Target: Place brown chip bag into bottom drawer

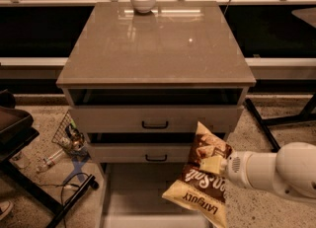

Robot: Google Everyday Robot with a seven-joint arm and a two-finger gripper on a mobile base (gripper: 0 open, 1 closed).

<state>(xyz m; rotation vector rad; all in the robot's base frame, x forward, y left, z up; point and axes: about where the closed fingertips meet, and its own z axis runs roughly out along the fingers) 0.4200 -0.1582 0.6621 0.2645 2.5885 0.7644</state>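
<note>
The brown chip bag [203, 180] hangs upside down with its pale yellow end lowest, in front of the cabinet's right side. My gripper [213, 164] comes in from the right on a white arm [276, 170] and is shut on the bag's middle. The bag hangs over the right side of the bottom drawer [133, 197], which is pulled out with a flat grey floor. The bag's lower end is level with the drawer's right side wall; whether they touch I cannot tell.
Two upper drawers with black handles [155, 125] sit above the open one. A small white bowl [143, 0] stands at the back of the cabinet top [158, 44]. A wire basket with clutter [69, 135] and a dark stand [19, 138] are on the floor at left.
</note>
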